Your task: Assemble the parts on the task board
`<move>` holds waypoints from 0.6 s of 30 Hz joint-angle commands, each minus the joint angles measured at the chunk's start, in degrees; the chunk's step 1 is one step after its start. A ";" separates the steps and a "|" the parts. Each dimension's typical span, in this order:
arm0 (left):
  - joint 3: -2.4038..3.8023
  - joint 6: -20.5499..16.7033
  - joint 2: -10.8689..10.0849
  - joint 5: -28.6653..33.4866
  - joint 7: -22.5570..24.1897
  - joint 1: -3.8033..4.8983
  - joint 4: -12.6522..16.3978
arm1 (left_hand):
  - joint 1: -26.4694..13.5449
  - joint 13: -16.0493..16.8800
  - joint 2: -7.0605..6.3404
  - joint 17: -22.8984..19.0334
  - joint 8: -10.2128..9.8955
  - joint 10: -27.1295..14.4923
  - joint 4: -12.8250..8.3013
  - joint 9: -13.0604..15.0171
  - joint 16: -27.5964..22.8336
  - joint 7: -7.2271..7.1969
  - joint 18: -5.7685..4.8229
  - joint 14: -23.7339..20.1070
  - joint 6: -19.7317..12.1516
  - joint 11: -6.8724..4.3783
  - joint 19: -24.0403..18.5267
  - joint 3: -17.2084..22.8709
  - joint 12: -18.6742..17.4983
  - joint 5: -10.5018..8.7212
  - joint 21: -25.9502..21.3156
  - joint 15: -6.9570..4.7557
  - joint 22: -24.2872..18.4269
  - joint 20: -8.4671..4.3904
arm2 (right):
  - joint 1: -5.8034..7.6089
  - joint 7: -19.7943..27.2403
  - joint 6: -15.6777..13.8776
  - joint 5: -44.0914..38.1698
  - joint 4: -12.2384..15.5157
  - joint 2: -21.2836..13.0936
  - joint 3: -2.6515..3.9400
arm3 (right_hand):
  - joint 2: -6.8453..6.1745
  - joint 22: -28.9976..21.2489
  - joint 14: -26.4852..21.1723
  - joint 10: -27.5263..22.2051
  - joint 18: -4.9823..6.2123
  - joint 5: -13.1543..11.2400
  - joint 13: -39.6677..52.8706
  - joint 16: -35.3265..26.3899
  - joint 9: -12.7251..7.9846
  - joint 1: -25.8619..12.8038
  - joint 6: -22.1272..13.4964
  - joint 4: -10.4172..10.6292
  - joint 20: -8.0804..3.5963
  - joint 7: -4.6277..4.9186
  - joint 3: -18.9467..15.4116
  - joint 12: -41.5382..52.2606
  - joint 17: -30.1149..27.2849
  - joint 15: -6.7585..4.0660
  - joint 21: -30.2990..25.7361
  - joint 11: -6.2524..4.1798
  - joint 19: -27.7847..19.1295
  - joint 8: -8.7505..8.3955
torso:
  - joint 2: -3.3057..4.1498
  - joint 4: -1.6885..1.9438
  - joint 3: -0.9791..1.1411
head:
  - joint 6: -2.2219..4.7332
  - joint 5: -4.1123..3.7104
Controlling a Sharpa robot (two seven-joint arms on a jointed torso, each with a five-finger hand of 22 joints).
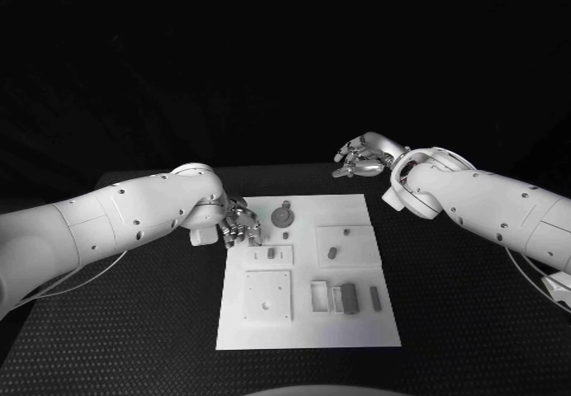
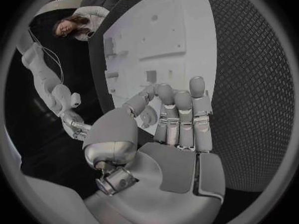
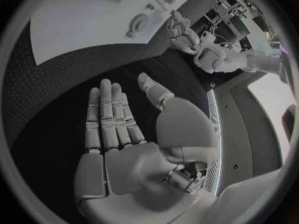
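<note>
The left hand point(image 1: 238, 227) hovers at the task board's point(image 1: 307, 330) far-left corner, fingers loosely together, probably holding a small part. The round part point(image 1: 282, 216) lies just beyond its fingertips; approach the slotted plate slowly from above. The right hand point(image 1: 363, 157) waits open, well apart.

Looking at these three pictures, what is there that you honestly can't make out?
- Head view: the task board's left edge beside the left robot hand is covered by that hand, so whether it touches a part there is unclear.
- Head view: the small grey parts are too small to tell their shapes.
</note>
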 commanded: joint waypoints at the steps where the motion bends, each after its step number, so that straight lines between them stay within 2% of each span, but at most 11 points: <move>1: -0.14 6.44 0.94 1.87 -0.44 0.14 -0.69 | 3.43 0.05 3.84 -0.09 0.14 -0.34 0.12 9.53 0.42 -0.32 -0.03 -0.35 -0.06 -0.19 -0.47 0.69 0.36 1.52 0.49 -0.11 1.39 -0.10 | -0.02 0.52 0.69 0.08 -0.03 0.07 0.00 | -0.03 0.08 0.04 -0.01 -1.04 -0.23 -0.09 -0.40 -0.09 0.59 -0.47 -0.03 0.15 0.39 -0.37 -0.23 0.12 0.49 -0.42 0.38 -0.44 0.37 | -0.02 0.07 0.01 | -0.10 0.00; 6: -0.25 10.47 2.08 1.10 -0.61 0.27 -1.65 | 4.33 -0.08 2.43 -0.21 -0.34 -0.39 0.21 10.69 0.69 -0.44 0.09 -0.38 0.17 -0.29 -0.51 1.27 0.59 1.95 0.99 -0.09 1.36 -0.13 | -0.02 0.51 0.70 0.08 -0.01 0.16 0.00 | -0.04 0.11 0.02 -0.03 -1.05 -0.23 -0.12 -0.55 -0.11 0.62 -0.49 -0.03 0.17 0.41 -0.40 -0.25 0.20 0.53 -0.49 0.40 -0.50 0.37 | -0.02 0.13 -0.04 | -0.20 0.03; 9: -0.49 11.65 2.54 -0.13 -0.57 0.37 -2.03 | 4.73 -0.13 2.07 -0.26 -0.56 -0.36 0.24 10.97 0.75 -0.44 0.11 -0.37 0.27 -0.29 -0.50 1.35 0.65 1.91 1.11 -0.07 1.34 -0.12 | -0.02 0.49 0.69 0.08 -0.03 0.17 0.00 | -0.05 0.12 0.00 -0.04 -1.06 -0.23 -0.14 -0.64 -0.12 0.64 -0.50 -0.02 0.19 0.41 -0.42 -0.25 0.24 0.55 -0.53 0.40 -0.54 0.37 | 0.01 0.10 -0.04 | -0.23 0.12; 12: -1.29 12.35 3.06 -1.00 -0.57 0.50 -2.35 | 4.94 -0.18 1.93 -0.30 -0.73 -0.31 0.28 11.21 0.82 -0.45 0.11 -0.33 0.42 -0.31 -0.47 1.35 0.70 2.27 1.22 -0.04 1.32 -0.08 | -0.02 0.49 0.67 0.08 -0.02 0.18 0.00 | -0.05 0.13 -0.03 -0.05 -1.07 -0.23 -0.16 -0.77 -0.14 0.67 -0.51 -0.02 0.20 0.42 -0.43 -0.26 0.30 0.59 -0.59 0.41 -0.60 0.38 | -0.02 0.09 -0.02 | -0.27 0.18; 18: -2.26 10.50 3.74 -3.44 -0.16 0.49 -2.68 | 4.99 -0.23 1.96 -0.35 -0.90 -0.28 0.30 11.49 0.87 -0.46 0.11 -0.31 0.54 -0.31 -0.45 1.29 0.75 2.64 1.30 -0.01 1.29 -0.05 | -0.02 0.51 0.65 0.08 -0.02 0.28 0.00 | -0.04 0.16 -0.05 -0.06 -1.08 -0.24 -0.19 -0.91 -0.16 0.70 -0.51 -0.01 0.23 0.42 -0.46 -0.27 0.38 0.63 -0.65 0.42 -0.65 0.38 | 0.02 0.04 -0.09 | -0.25 0.16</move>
